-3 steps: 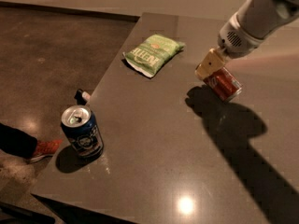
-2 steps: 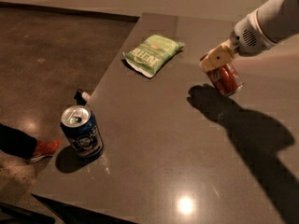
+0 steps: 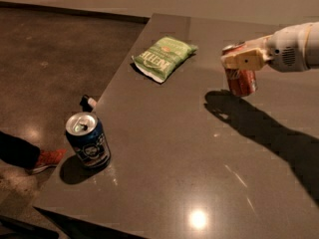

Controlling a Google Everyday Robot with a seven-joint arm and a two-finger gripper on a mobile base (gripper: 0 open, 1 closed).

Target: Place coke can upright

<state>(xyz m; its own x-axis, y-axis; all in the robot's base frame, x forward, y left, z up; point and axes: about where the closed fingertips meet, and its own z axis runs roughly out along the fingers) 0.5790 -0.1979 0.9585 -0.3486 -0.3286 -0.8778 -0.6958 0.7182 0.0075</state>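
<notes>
The dark grey stone counter carries a dark blue drink can at 8 o'clock and a green foil snack bag at 11 o'clock. At 2 o'clock the white arm reaches in level from the right, its tool clamped on the top of the small red-orange aluminium coke can, which is nearly upright and low over the surface. This looks like the turning step: finish tilting it upright, lower it until the base sits flat, then release.

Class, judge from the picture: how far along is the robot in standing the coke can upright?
Done: the coke can is gripped and looks roughly upright. In hand: the gripper holds its upper part over the table's far right. Left: finishing the turn upright, setting it down, if its base isn't already resting (I can't tell), then releasing.
</notes>
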